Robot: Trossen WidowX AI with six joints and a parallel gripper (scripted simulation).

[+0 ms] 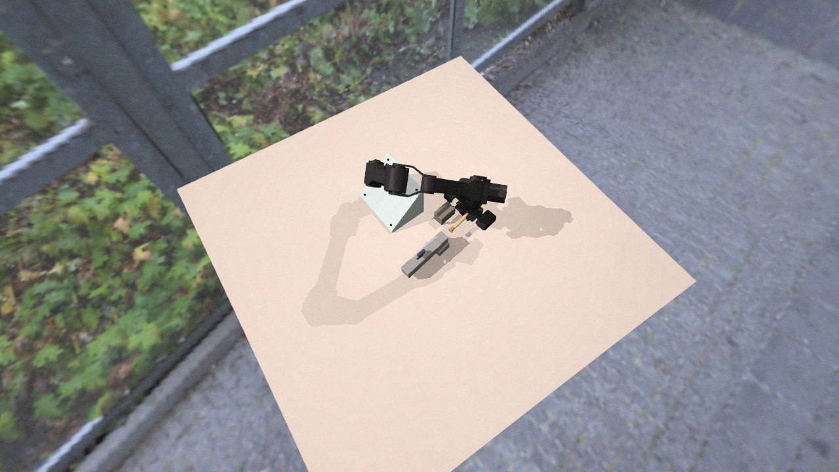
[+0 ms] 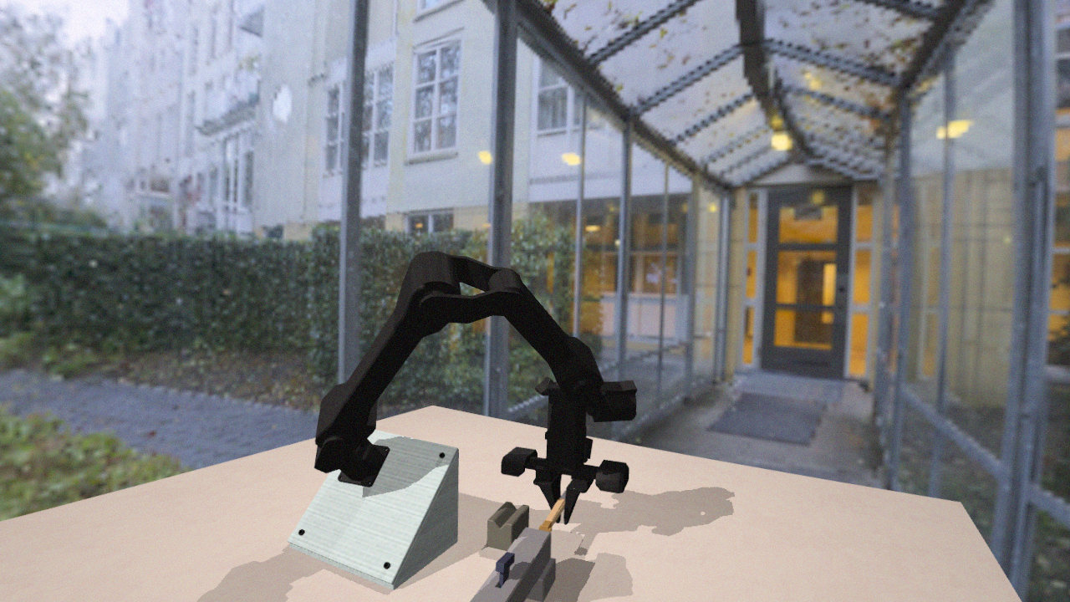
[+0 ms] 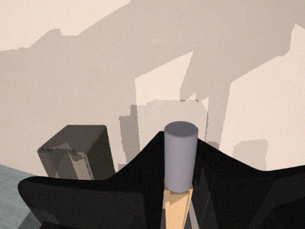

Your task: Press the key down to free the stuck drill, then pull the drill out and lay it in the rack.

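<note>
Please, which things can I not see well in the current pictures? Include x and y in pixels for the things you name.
- Near end of the grey block (image 1: 423, 255) (image 2: 517, 565): cut off by the lower edge in the exterior view.
- Drill's (image 1: 458, 223) (image 2: 552, 516) (image 3: 178, 207) gripped part: the gripper (image 1: 465, 217) (image 2: 563, 515) covers it in the top view.
- Rack's (image 1: 444, 213) (image 2: 506, 527) (image 3: 74, 140) lower part: behind the black finger in the wrist view.

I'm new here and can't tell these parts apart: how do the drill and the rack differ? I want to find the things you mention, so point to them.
The drill (image 1: 458, 223) (image 2: 552, 515) (image 3: 178, 208) is slim and orange with a grey cylindrical end, while the rack (image 1: 444, 213) (image 2: 502, 528) (image 3: 95, 152) is a blocky, dark olive-grey piece. The drill is held in the gripper (image 1: 467, 216) (image 2: 562, 516) (image 3: 178, 197); the rack stands on the table (image 1: 498, 352) (image 2: 822, 538).
</note>
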